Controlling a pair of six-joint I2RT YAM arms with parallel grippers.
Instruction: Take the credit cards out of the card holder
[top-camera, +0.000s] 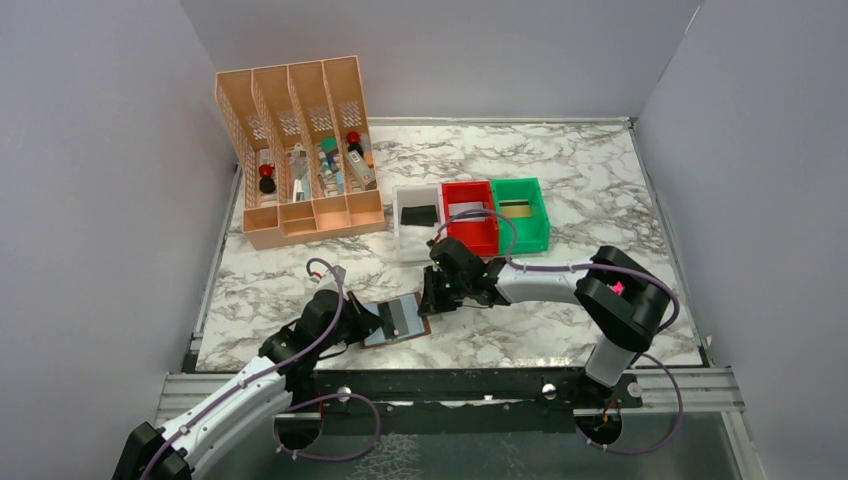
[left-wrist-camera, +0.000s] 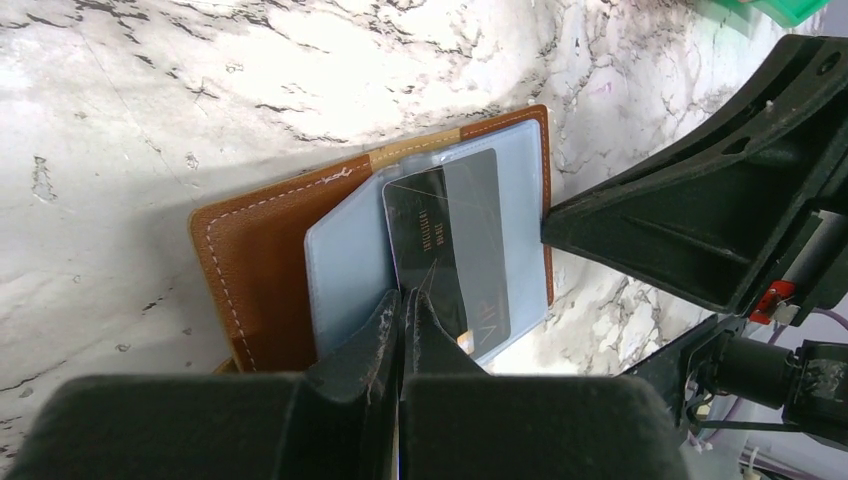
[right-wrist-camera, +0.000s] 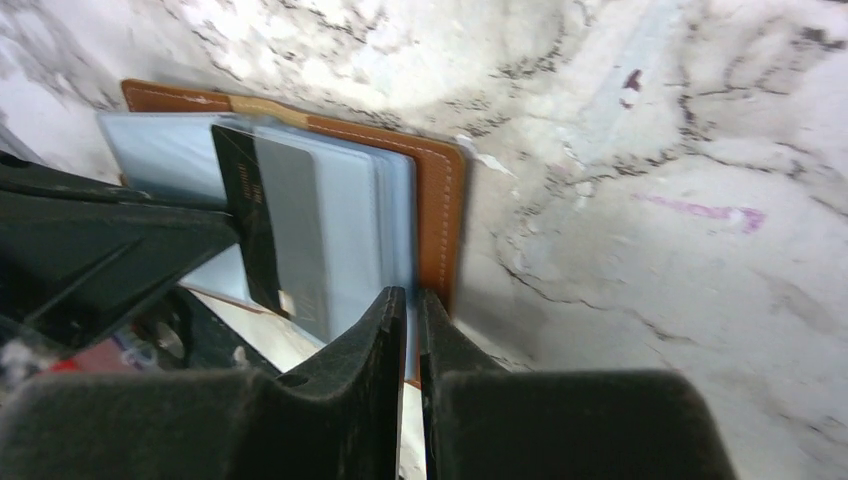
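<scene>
The brown card holder (top-camera: 415, 331) (left-wrist-camera: 262, 270) (right-wrist-camera: 438, 205) lies open on the marble near the front edge, clear sleeves up. A dark credit card (top-camera: 403, 316) (left-wrist-camera: 450, 235) (right-wrist-camera: 272, 225) sits in the top sleeve, sticking partly out. My left gripper (top-camera: 372, 322) (left-wrist-camera: 407, 296) is shut at the holder's left side, pinching the clear sleeve beside the card's edge. My right gripper (top-camera: 432, 300) (right-wrist-camera: 412, 295) is at the holder's right side. Its fingers stand only a slit apart, with the sleeves' free edge in the slit, next to the brown border.
A peach desk organiser (top-camera: 300, 150) stands at the back left. White (top-camera: 402, 240), red (top-camera: 482, 238) and green (top-camera: 535, 232) bins sit behind the holder; a dark card (top-camera: 418, 214) lies in the white one. The right arm's body (left-wrist-camera: 700, 220) fills the left wrist view's right side.
</scene>
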